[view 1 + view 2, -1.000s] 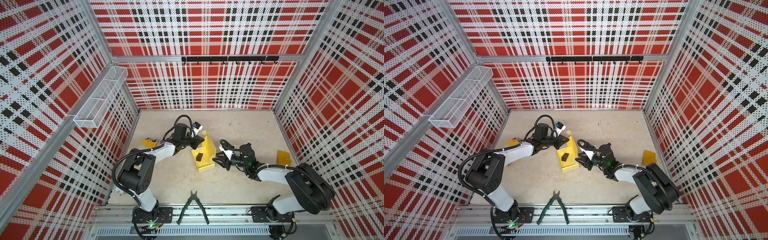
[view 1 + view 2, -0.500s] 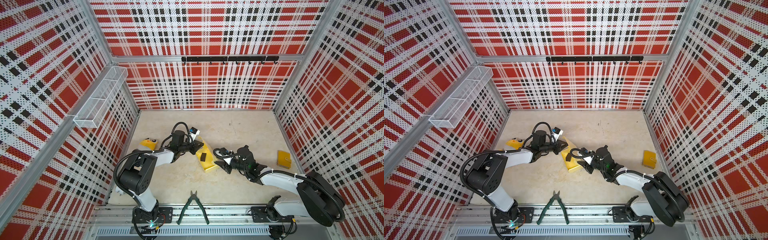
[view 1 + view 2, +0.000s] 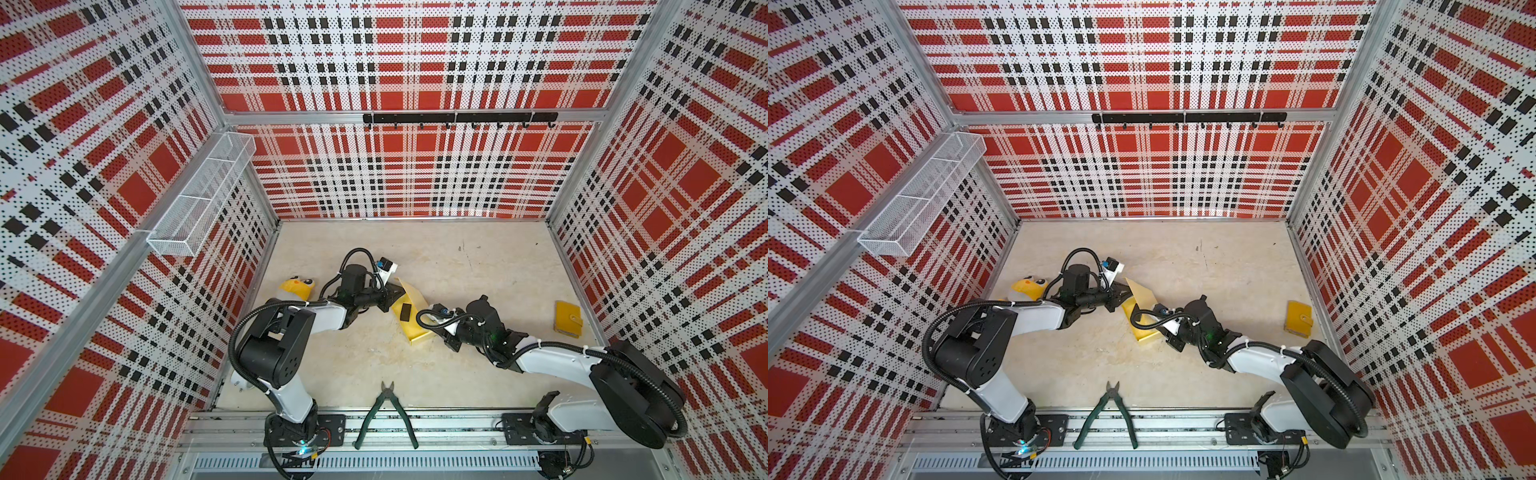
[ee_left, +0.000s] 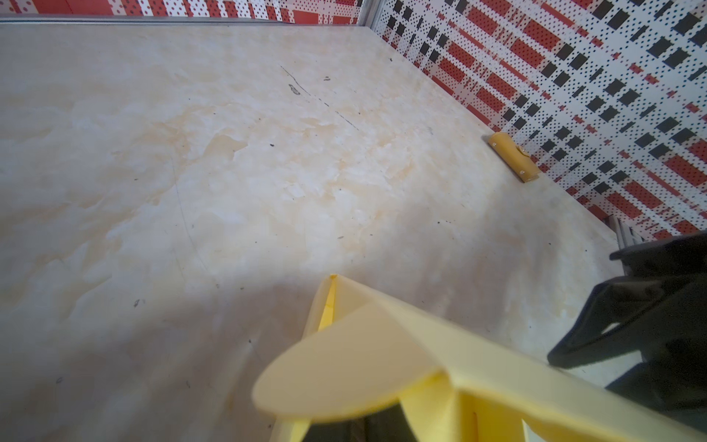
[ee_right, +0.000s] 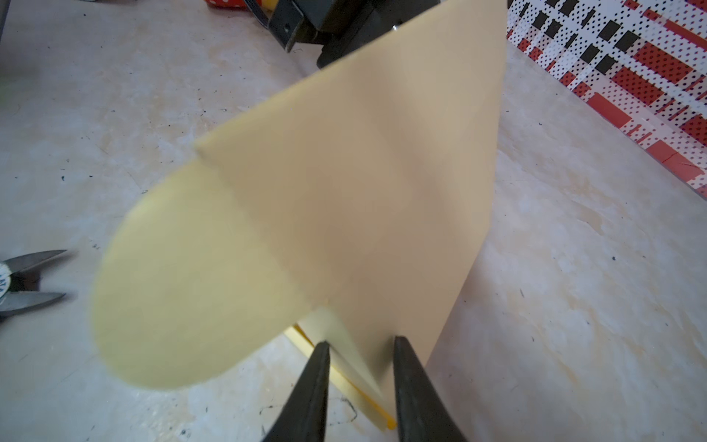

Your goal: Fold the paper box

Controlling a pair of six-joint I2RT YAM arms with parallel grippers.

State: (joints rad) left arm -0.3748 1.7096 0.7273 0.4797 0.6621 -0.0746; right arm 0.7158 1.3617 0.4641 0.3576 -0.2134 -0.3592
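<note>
Pale yellow cardboard paper box just tipped lower, so folding's close; my left claw is clenched on it. My right claw straddles it (gripped? can't tell).

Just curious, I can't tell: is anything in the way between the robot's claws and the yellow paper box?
Nothing visible. The left gripper pinches an edge of the paper box; the right gripper has a panel of it between its jaws.

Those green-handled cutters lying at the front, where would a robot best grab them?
Near the pivot of the cutters, coming straight down from above. They lie flat on the table, and the handles splay apart towards the front, so only that narrow neck looks easy to close on.
</note>
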